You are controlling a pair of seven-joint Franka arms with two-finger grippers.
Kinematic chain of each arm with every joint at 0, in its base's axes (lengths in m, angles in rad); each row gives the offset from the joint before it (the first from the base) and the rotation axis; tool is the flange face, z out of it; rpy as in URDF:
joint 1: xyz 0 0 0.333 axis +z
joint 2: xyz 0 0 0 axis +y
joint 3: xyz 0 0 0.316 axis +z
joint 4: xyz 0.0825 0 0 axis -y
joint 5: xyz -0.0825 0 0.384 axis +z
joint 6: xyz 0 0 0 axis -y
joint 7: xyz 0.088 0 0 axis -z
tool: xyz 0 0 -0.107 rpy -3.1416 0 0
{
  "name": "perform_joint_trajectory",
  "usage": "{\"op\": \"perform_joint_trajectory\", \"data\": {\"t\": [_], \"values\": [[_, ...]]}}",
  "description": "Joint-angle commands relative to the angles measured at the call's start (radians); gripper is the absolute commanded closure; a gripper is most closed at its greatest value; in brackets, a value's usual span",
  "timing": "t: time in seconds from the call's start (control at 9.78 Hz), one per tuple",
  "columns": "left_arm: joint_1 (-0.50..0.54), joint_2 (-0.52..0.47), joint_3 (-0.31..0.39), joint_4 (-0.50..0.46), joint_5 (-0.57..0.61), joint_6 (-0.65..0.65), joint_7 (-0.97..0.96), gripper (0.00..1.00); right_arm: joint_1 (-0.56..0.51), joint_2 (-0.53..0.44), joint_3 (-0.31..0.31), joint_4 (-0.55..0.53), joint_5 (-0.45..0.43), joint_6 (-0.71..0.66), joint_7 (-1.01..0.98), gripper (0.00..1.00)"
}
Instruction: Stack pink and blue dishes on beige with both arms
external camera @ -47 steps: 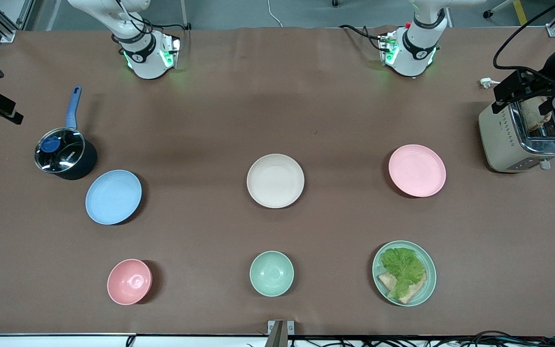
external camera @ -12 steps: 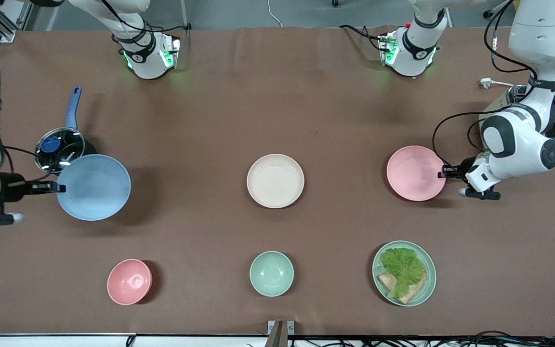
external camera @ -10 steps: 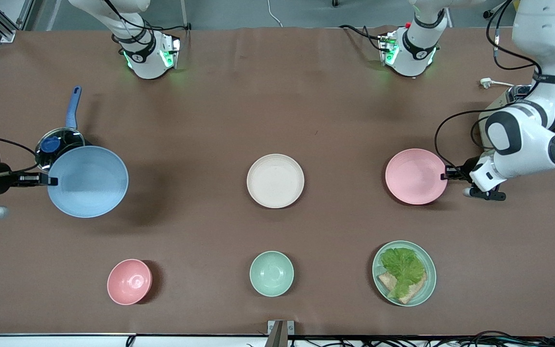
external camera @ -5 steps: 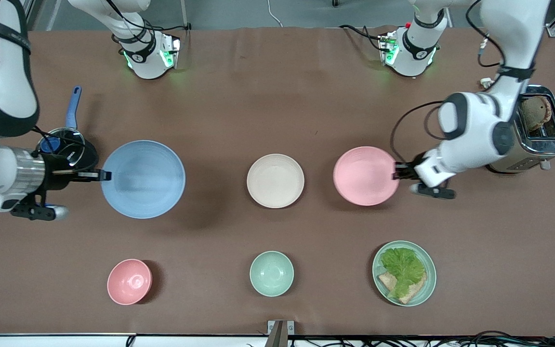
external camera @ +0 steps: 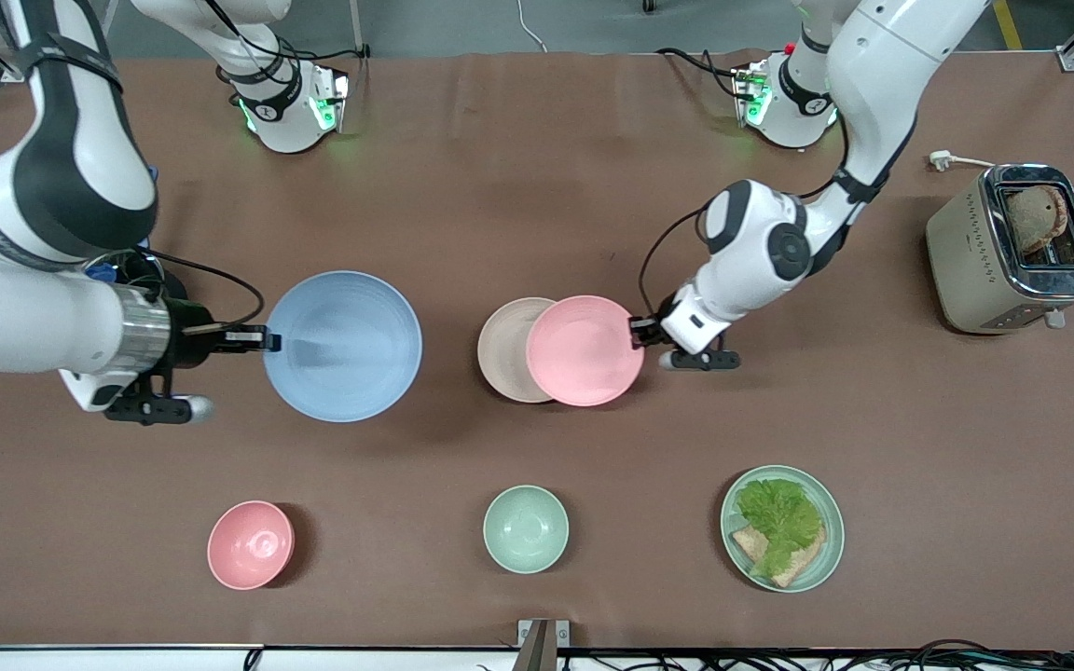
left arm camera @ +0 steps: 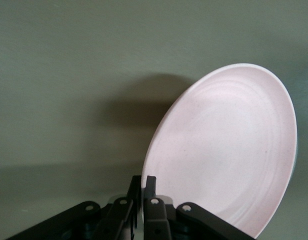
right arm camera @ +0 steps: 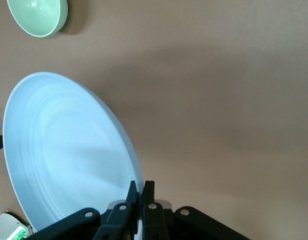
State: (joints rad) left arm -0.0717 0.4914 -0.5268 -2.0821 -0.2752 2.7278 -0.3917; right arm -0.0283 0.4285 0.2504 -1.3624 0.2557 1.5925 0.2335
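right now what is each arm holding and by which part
Left gripper holds the pink plate by its rim; right gripper holds the blue plate by its rim, jaws shut on each edge.

Matte plastic-looking pink plate [external camera: 584, 350], blue plate [external camera: 343, 346], beige plate [external camera: 501, 350], glossy white arms, matte brown tabletop [external camera: 537, 186], shiny metal toaster [external camera: 1012, 247]

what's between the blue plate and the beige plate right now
Only bare tablecloth separates the blue plate and the beige plate, as the front view shows.
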Motion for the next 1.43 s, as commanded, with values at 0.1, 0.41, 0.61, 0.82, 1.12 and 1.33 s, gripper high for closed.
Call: {"op": "perform_joint_trajectory", "data": {"t": [0.1, 0.41, 0.61, 0.82, 1.12, 1.33], "values": [[-0.057, 0.076, -0.009, 0.063, 0.265, 0.001, -0.317, 0.99, 0.011, -0.01, 0.016, -0.059, 0.002, 0.052, 0.029, 1.0], [-0.094, 0.14, -0.009, 0.103, 0.534, 0.001, -0.591, 0.96, 0.011, -0.013, 0.038, -0.13, 0.002, 0.119, 0.038, 1.0], [-0.092, 0.142, -0.009, 0.112, 0.597, -0.003, -0.68, 0.31, 0.016, -0.013, 0.062, -0.182, 0.002, 0.168, 0.058, 1.0], [-0.085, 0.101, -0.004, 0.109, 0.603, -0.017, -0.676, 0.0, 0.018, -0.011, 0.091, -0.23, 0.002, 0.233, 0.09, 1.0], [-0.069, -0.08, 0.06, 0.099, 0.599, -0.257, -0.479, 0.0, 0.025, 0.002, 0.202, -0.364, 0.004, 0.454, 0.238, 1.0], [-0.068, -0.222, 0.144, 0.1, 0.594, -0.46, -0.311, 0.0, 0.109, 0.045, 0.217, -0.382, 0.001, 0.581, 0.35, 1.0]]}}
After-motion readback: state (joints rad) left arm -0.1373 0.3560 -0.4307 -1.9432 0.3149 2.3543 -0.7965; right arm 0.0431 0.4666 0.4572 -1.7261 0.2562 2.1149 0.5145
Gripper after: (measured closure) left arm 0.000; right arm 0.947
